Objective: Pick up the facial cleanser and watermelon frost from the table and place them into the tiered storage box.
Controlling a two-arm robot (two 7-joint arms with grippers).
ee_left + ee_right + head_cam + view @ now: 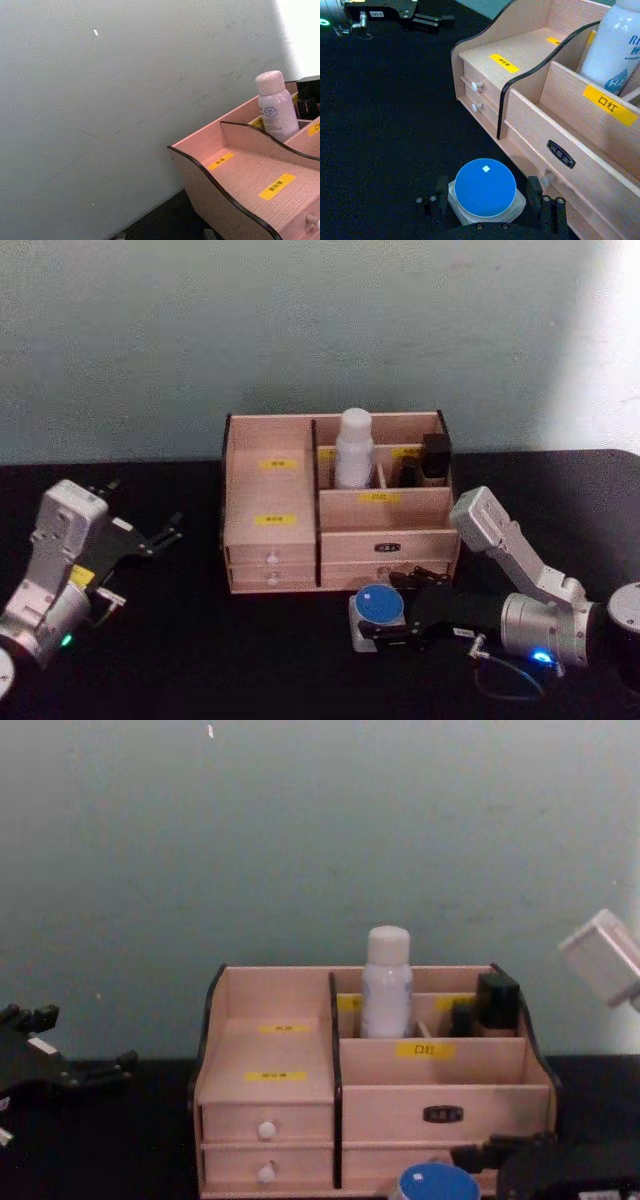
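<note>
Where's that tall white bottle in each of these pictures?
Head view: the facial cleanser stands in the tiered storage box's rear compartment, near centre.
Chest view: bottle centre, cap above the rim.
Left wrist view: bottle behind the curved divider.
Right wrist view: bottle behind a yellow label.
Shared landmark: the box.

A black table (200, 660) runs back to a pale green wall (300, 330).
</note>
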